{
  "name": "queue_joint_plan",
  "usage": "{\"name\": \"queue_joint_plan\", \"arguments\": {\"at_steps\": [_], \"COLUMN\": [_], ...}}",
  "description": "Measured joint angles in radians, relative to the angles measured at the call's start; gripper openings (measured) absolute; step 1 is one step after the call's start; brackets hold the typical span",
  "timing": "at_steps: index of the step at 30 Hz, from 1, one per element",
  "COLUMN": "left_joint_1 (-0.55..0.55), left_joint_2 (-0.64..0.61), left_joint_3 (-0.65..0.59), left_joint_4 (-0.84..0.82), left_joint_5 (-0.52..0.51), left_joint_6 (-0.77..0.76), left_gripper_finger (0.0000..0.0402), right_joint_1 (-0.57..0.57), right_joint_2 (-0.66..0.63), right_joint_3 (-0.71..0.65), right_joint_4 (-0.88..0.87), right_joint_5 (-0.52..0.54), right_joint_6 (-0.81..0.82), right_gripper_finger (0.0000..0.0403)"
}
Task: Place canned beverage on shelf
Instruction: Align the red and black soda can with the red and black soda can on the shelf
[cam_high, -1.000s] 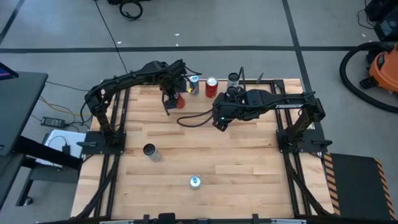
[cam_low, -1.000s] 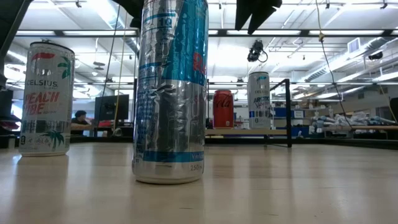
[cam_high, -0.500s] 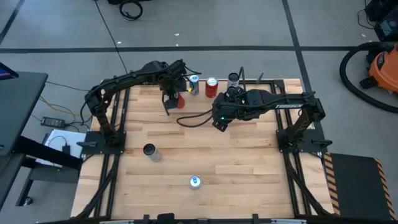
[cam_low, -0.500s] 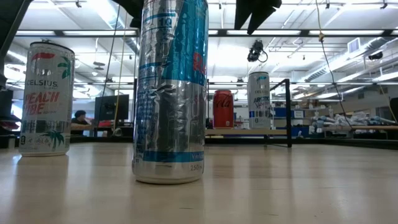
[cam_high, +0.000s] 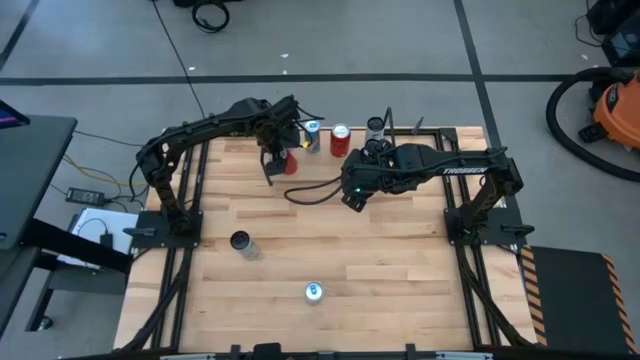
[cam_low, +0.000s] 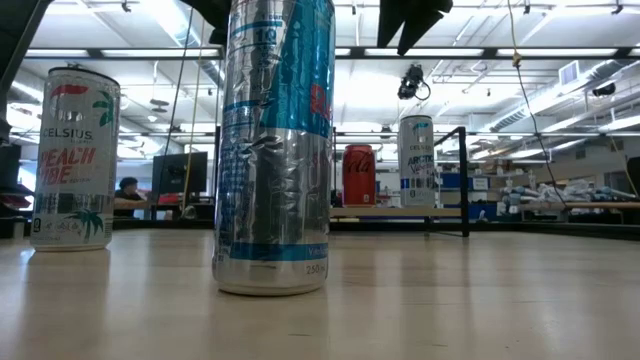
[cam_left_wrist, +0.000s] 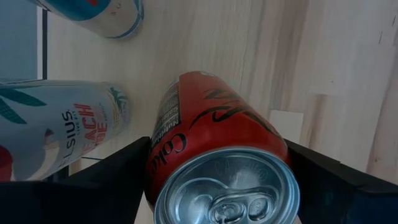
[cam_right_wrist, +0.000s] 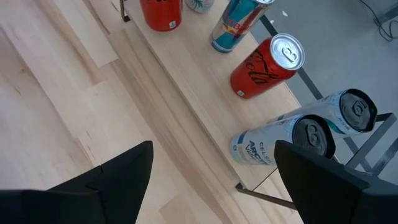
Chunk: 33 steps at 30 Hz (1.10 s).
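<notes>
left hand (cam_left_wrist: 217, 180) pinches a red cola can (cam_left_wrist: 221, 155) at the shelf's (cam_right_wrist: 186, 81) left end. right hand (cam_right_wrist: 211, 180) spread, hovering beside the shelf.

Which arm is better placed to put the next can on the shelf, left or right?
Left. The left gripper already grips a red can right beside the shelf. The right gripper is open and holds nothing.
</notes>
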Motion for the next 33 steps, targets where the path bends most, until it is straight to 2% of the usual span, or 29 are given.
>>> {"name": "queue_joint_plan", "arguments": {"at_steps": [6,12,20,26,33], "left_joint_1": [0.000,0.000,0.002,-0.013,-0.056], "left_joint_2": [-0.001,-0.002,-0.002,-0.002,-0.002], "left_joint_3": [0.000,0.000,0.005,0.089,0.254], "left_joint_4": [0.005,0.012,0.031,0.000,-0.169], "left_joint_5": [-0.002,-0.002,-0.076,-0.069,-0.009], "left_joint_6": [0.002,0.007,0.037,0.024,-0.008], "left_gripper_finger": [0.0351,0.0354,0.0354,0.0354,0.0354], "right_joint_1": [0.000,0.001,0.002,0.002,0.002], "right_joint_2": [0.000,0.000,0.000,0.000,0.000], "right_joint_3": [0.000,0.000,0.000,0.000,0.000], "right_joint_4": [0.000,0.000,0.007,0.059,0.114], "right_joint_5": [-0.001,-0.004,-0.010,-0.010,-0.067], "right_joint_6": [0.000,0.000,-0.002,-0.046,-0.105], "right_gripper_finger": [0.0346,0.0346,0.0346,0.0346,0.0346]}}
